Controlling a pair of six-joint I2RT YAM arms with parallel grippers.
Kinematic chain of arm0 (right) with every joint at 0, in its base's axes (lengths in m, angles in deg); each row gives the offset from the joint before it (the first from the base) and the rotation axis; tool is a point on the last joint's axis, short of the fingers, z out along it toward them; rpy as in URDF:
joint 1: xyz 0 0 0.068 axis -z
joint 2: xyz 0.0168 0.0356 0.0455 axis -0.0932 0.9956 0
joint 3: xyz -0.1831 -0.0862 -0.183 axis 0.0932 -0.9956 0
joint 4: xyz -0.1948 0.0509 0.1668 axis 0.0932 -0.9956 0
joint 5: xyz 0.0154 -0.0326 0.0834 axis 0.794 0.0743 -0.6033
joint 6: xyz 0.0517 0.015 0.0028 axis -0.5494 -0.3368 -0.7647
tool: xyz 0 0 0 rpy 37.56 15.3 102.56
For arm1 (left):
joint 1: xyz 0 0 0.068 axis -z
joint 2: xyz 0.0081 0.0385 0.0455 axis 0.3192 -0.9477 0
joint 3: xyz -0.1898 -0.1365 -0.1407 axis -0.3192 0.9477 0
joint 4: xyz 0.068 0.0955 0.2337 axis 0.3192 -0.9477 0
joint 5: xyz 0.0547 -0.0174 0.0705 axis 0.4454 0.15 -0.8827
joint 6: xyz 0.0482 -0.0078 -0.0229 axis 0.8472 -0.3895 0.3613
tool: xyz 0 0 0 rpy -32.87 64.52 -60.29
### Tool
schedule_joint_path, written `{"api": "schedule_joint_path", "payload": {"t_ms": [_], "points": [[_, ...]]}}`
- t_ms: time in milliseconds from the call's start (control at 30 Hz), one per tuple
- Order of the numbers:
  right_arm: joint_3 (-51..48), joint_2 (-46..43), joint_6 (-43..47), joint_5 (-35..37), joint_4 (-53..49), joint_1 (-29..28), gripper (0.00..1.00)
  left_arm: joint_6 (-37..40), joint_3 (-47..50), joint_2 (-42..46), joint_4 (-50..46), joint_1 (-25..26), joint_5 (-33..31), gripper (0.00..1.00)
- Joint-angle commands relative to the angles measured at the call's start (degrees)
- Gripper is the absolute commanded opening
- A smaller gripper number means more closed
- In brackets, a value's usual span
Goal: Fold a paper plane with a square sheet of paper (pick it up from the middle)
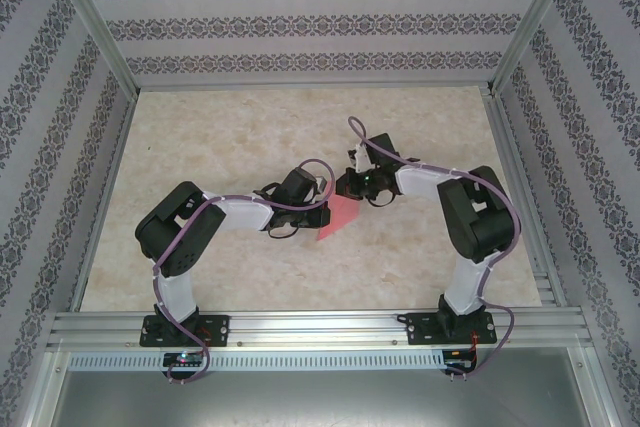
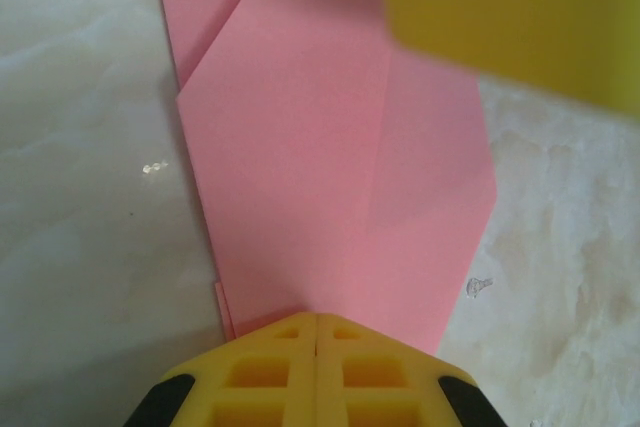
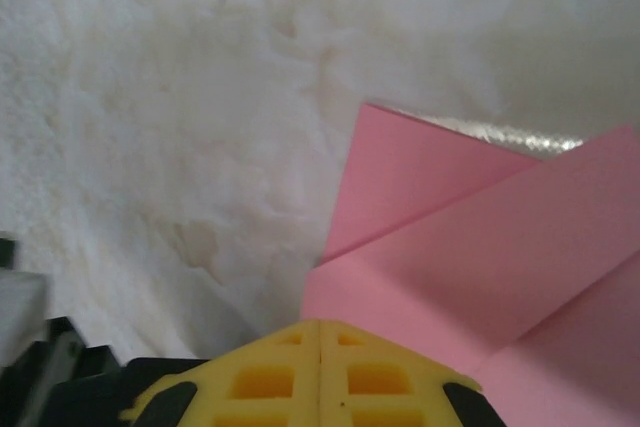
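You had the folded square sheet of paper [image 2: 330, 177] lying flat at mid-table [image 1: 200, 147]. Your left gripper [image 2: 316, 332], jaws clenched with nothing between them, pressed one end. The right gripper [image 3: 319, 332], clenched likewise, moved just above the opposite part, probably to sharpen the creases.

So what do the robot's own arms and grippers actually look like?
Both the left arm and the right arm have black joint housings and white links, with a purple cable running along each. The left gripper and right gripper have yellow fingers moulded with square recesses, with black parts at the sides.
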Motion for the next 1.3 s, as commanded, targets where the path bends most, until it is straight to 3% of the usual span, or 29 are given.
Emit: {"api": "schedule_joint_path", "payload": {"t_ms": [0, 367, 600, 900, 1100, 1267], "points": [[1.18, 2.54, 0.68, 0.17, 0.27, 0.74, 0.0, 1.65, 1.16, -3.01, -9.18, -0.14, -0.08, 0.0], [7.46, 8.87, 0.47, 7.77, -2.38, 7.5, 0.0, 2.27, 0.95, -3.26, -9.98, -0.14, 0.17, 0.0], [10.3, 7.15, 0.35, 9.26, -3.52, 8.04, 0.0, 1.99, 1.0, -3.49, -9.3, -0.1, 0.45, 0.0], [-1.05, -6.37, -4.55, 6.33, 3.12, 3.8, 0.0, 1.31, 0.76, -3.82, -8.63, -0.14, 0.28, 0.0], [-4.61, -4.04, -8.04, 3.0, 6.66, -2.56, 0.0, 1.21, 0.79, -3.84, -8.4, -0.12, 0.13, 0.0], [-6.38, -1.11, -10.61, 1.81, 10.91, -3.49, 0.0, 0.93, 0.93, -3.84, -8.01, -0.14, 0.24, 0.0]]}}
